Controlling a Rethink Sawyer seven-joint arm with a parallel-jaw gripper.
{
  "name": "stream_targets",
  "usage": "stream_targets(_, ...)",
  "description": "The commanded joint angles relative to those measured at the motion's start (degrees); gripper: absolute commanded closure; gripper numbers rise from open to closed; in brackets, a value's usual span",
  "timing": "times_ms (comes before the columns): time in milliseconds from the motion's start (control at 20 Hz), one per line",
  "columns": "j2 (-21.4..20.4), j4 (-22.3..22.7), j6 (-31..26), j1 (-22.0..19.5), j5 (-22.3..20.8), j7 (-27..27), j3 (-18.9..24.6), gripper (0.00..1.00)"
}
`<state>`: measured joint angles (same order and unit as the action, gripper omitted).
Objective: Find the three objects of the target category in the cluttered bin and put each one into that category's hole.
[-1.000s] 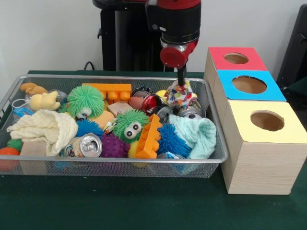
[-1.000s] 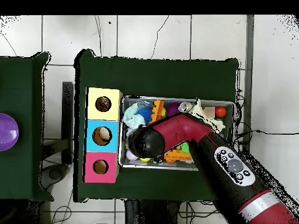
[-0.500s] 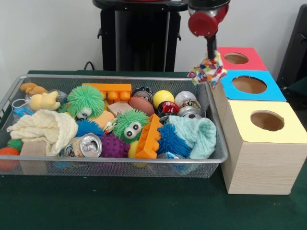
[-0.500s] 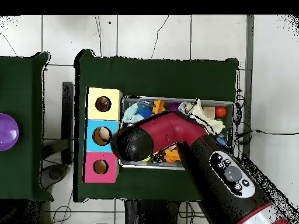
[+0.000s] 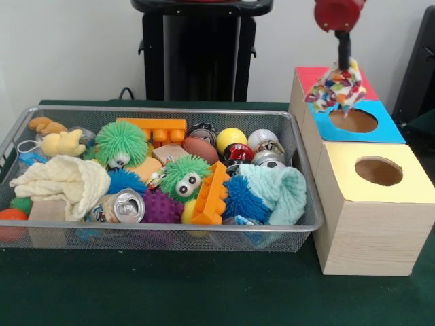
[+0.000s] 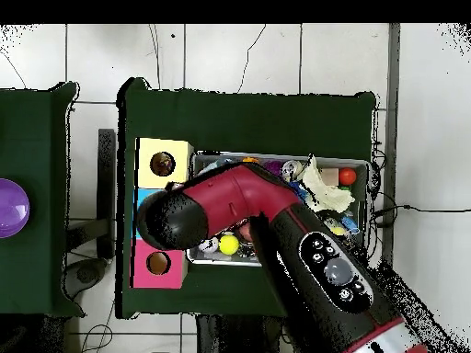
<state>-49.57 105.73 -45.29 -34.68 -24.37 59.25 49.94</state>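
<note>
Hanging above the blue hole (image 5: 353, 120) of the wooden box (image 5: 367, 224), the gripper (image 5: 342, 62) clenched a multicoloured cloth (image 5: 336, 89), clear of the wire bin (image 5: 307, 204).

Three holes (image 5: 378, 170) top the box row (image 5: 367, 224) — one each in the yellow, blue and red lids. In the wire bin (image 5: 170, 233) I count two green fuzzy toys (image 5: 121, 142), two orange bricks (image 5: 211, 193), two folded cloths (image 5: 64, 180) — and several cans.

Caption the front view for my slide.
Robot hand holds a speckled cloth above the blue box.
</note>
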Motion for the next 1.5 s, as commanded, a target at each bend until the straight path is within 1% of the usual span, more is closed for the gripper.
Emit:
stream_targets(50, 7.0, -8.6, 4.7, 4.9, -4.5, 8.8, -7.3, 1.0)
stream_targets(200, 8.7, -9.4, 9.3, 6.2, -4.7, 10.8, -8.8, 1.0)
stream_targets(400, 9.3, -9.5, 12.6, 7.7, -3.4, 12.2, -10.1, 1.0)
stream_targets(600, 9.6, -10.4, 14.3, 8.8, -3.4, 10.8, -11.5, 1.0)
stream_targets(750, 9.4, -11.1, 14.6, 8.9, -2.8, 9.2, -11.8, 1.0)
stream_targets(800, 9.3, -11.6, 13.9, 9.1, -2.4, 9.1, -12.5, 1.0)
stream_targets(950, 9.3, -12.4, 14.2, 9.2, -2.3, 8.8, -13.2, 1.0)
stream_targets(1250, 9.4, -13.4, 13.1, 8.3, -1.7, 6.7, -13.0, 1.0)
stream_targets(1500, 10.0, -14.1, 13.8, 7.7, -2.0, 5.6, -12.6, 1.0)
